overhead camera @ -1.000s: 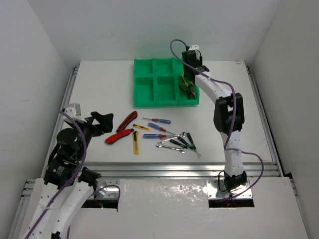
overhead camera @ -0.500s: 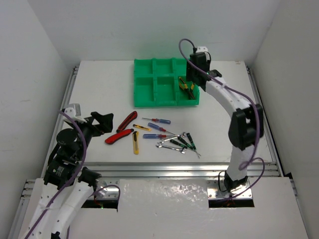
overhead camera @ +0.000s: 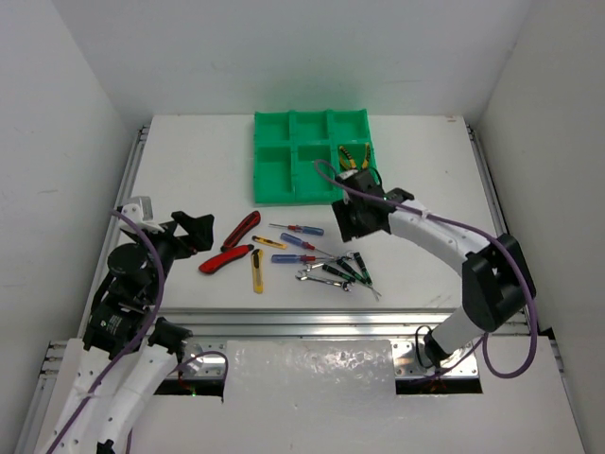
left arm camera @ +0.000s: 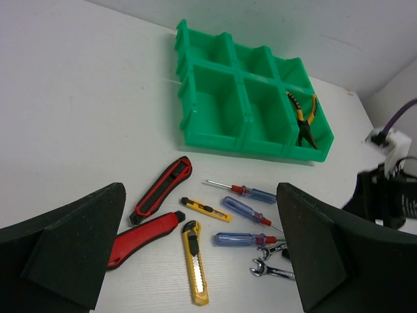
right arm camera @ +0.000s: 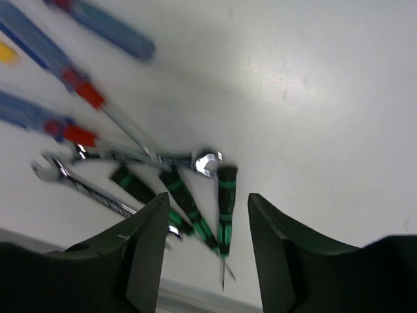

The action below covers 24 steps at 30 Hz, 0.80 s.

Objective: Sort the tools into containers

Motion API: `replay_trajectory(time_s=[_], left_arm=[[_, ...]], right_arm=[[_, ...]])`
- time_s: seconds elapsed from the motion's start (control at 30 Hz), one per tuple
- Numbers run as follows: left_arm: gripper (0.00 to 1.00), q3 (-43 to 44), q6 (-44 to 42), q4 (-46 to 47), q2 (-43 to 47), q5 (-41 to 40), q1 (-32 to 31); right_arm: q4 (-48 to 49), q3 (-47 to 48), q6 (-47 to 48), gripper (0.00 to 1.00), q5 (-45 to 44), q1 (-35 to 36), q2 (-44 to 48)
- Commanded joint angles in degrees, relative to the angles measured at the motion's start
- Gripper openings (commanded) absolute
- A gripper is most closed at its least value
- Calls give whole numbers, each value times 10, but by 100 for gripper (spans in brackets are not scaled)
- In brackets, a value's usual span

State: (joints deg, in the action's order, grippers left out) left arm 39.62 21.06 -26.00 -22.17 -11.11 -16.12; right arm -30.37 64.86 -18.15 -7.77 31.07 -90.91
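Note:
The green tray (overhead camera: 284,163) stands at the back of the table, with yellow-handled pliers (overhead camera: 354,158) in its near right compartment. Loose tools lie mid-table: red-black knives (overhead camera: 241,229), yellow box cutters (overhead camera: 257,270), blue screwdrivers (overhead camera: 298,229), dark green-banded screwdrivers (overhead camera: 355,269) and silver wrenches (overhead camera: 324,277). My right gripper (overhead camera: 354,219) is open and empty just above the dark screwdrivers (right arm camera: 225,208), which lie on the table below its fingers (right arm camera: 207,197). My left gripper (overhead camera: 198,232) is open and empty, left of the knives (left arm camera: 159,189). In the left wrist view, its fingers (left arm camera: 200,189) frame the pile and tray (left arm camera: 215,138).
White walls close in the table on the left, back and right. An aluminium rail (overhead camera: 321,317) runs along the near edge. The right arm's purple cable (overhead camera: 444,227) loops over the table's right part.
My right gripper has left the tray's right compartment and swung down toward me over the dark screwdrivers. The pliers stay in the tray. The left arm has not moved.

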Motion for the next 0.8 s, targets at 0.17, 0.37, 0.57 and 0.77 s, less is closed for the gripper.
replay_trajectory(time_s=[0.17,0.37,0.57,0.77], left_arm=[[100,2,-4,17,-12,-3,-4],[100,2,-4,17,-15,-2,-4],[100,2,-4,17,-17,-2,-4],[100,2,-5,18,-21,2,-4]], right_arm=[[-14,-112,-22,45,53,-1,50],[12,-136,-23,41,72,-1,15],[24,-134,-17,36,42,-3,-36],[38,-134,-16,31,29,-15,-74]])
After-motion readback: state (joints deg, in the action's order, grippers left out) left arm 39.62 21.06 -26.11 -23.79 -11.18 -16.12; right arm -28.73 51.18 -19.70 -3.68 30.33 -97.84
